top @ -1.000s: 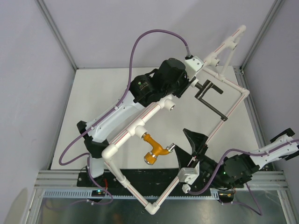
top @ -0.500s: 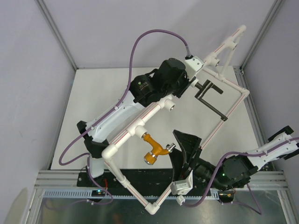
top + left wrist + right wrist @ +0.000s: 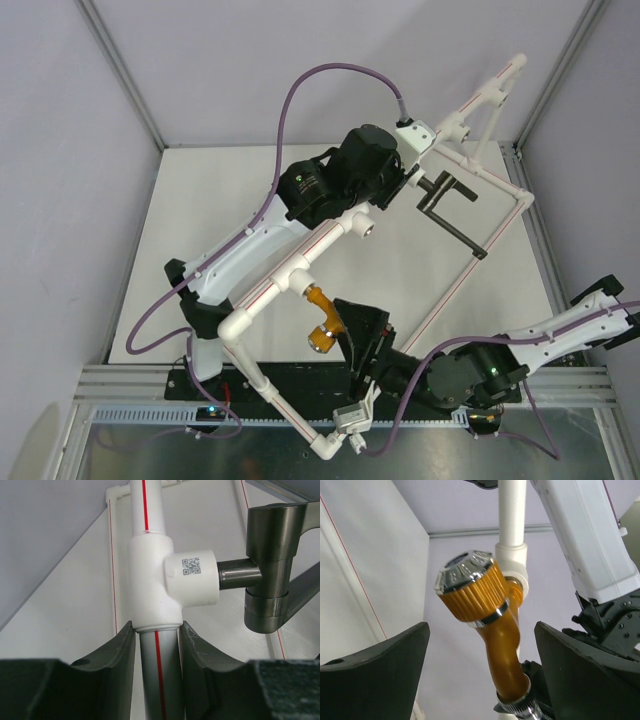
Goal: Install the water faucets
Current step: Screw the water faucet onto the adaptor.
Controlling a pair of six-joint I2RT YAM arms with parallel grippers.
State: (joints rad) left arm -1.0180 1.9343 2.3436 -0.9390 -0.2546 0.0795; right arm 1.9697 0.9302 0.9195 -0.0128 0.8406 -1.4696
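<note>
One orange tap (image 3: 498, 636) inside right pincer (image 3: 480, 656)

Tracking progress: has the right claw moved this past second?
Yes. The right claw swung left, from by the thin pipe to straddle the orange tap.

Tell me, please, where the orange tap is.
The orange tap sits low centre in the top view, on the white pipe frame, beside the right end effector.

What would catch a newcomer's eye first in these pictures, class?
The orange-brass tap, fixed to the white pipe frame near the front of the table, sits inside the open right hand. Farther back, the left hand clamps the frame next to a white tee that carries the black tap.
</note>
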